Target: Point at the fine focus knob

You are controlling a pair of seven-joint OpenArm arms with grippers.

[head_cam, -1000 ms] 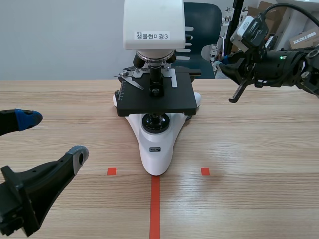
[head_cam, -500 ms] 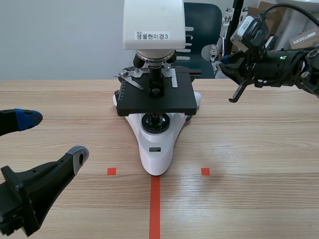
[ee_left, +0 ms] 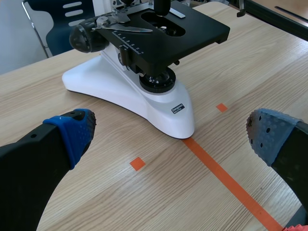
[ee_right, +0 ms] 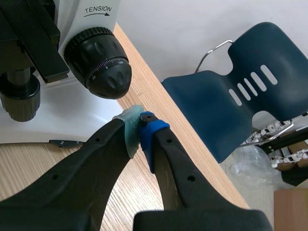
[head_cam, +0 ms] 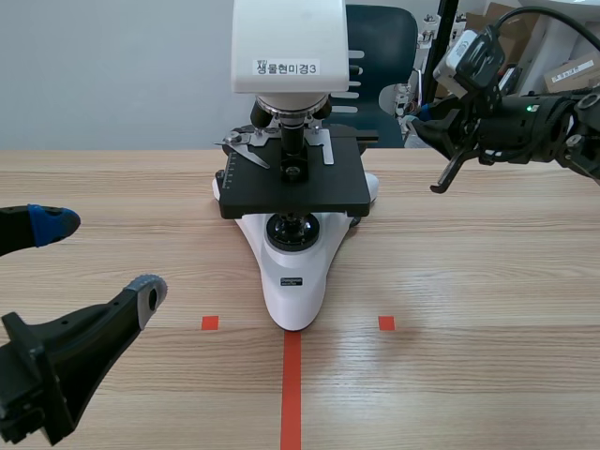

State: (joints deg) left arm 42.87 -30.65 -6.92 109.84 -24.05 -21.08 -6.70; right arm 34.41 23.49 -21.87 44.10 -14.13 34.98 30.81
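A white microscope (head_cam: 292,272) with a black stage (head_cam: 293,187) stands at the table's middle. In the right wrist view its black focus knob (ee_right: 98,57) sits under the word TENSION, and the smaller fine focus knob (ee_right: 114,79) forms its outer end. My right gripper (ee_right: 139,126) is shut, with its tips a short way from that knob and not touching it. In the scene view the right gripper (head_cam: 419,120) hangs beside the microscope's right rear. My left gripper (head_cam: 98,258) is open and low at the front left; the microscope base (ee_left: 163,113) lies ahead of the left gripper (ee_left: 171,134).
A dark blue chair (ee_right: 240,86) stands behind the table's far edge. Cardboard boxes (head_cam: 572,70) and clutter are at the back right. A second black knob (ee_left: 86,36) shows on the microscope's other side. Bare wood lies to both sides of the microscope.
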